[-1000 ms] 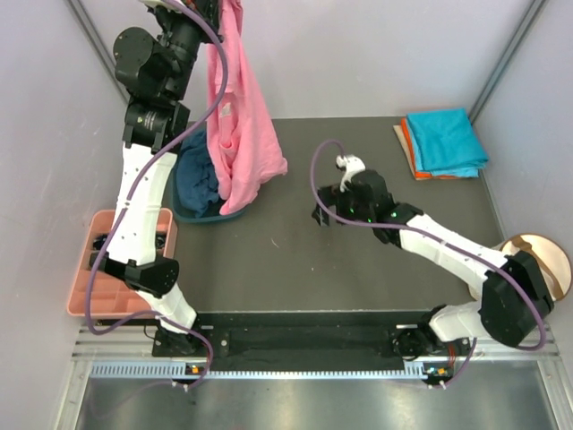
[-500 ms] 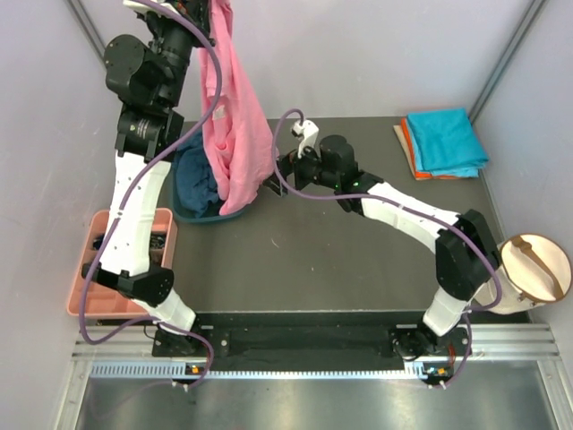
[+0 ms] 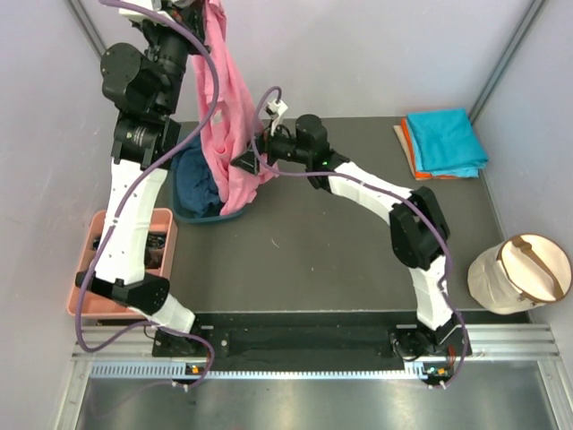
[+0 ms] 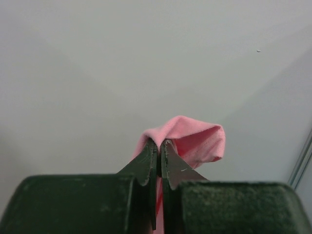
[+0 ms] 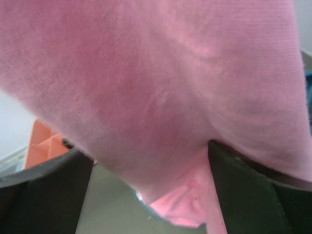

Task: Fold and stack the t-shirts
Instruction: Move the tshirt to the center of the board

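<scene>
From above, the left gripper (image 3: 199, 7) is clenched on the pink shirt (image 3: 235, 134), which hangs limp below its fingers. The right gripper (image 3: 251, 155) is spread wide at the hem.

The left wrist shows fingertips (image 4: 152, 153) pinching a fold.

In the right wrist view, soft, light cloth drapes ungripped between its fingers (image 5: 46, 180). A bunched hem should hold best.
</scene>
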Controlling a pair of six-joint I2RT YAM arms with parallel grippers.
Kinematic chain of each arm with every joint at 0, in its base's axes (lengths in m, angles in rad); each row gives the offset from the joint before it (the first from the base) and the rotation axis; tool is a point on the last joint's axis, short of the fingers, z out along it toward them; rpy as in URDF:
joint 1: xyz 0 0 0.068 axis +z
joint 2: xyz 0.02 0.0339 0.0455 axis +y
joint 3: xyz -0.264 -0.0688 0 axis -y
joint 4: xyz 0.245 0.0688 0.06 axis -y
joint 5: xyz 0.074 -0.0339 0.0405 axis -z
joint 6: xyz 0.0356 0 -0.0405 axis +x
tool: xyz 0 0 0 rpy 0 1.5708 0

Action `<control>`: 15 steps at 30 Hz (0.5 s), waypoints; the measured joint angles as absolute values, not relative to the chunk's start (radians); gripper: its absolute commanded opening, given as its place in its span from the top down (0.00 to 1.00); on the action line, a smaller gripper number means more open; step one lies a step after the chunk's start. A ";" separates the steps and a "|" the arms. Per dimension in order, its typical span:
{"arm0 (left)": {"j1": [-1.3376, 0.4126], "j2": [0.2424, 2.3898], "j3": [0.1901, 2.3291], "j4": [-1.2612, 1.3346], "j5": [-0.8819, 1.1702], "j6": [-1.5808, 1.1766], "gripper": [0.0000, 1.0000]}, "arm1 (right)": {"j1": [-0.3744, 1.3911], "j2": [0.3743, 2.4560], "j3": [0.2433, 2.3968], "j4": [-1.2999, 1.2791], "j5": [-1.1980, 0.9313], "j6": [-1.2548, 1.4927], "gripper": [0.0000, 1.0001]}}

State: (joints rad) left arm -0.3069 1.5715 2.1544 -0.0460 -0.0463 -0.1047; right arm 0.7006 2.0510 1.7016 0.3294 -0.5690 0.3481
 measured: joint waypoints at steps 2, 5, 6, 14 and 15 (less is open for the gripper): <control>-0.304 1.554 2.134 -0.043 -0.051 -0.102 1.00 | 0.701 2.116 1.787 0.319 -0.575 0.354 0.73; -0.299 1.534 2.111 -0.036 -0.059 -0.102 1.00 | 0.701 2.180 1.868 0.295 -0.578 0.370 1.00; -0.297 1.528 2.104 -0.035 -0.061 -0.102 1.00 | 0.701 2.188 1.874 0.292 -0.577 0.377 1.00; -0.285 1.492 2.039 -0.017 -0.073 -0.099 1.00 | 0.701 2.150 1.818 0.268 -0.528 0.337 1.00; -0.284 1.491 2.036 -0.017 -0.073 -0.098 1.00 | 0.701 2.128 1.802 0.250 -0.512 0.322 1.00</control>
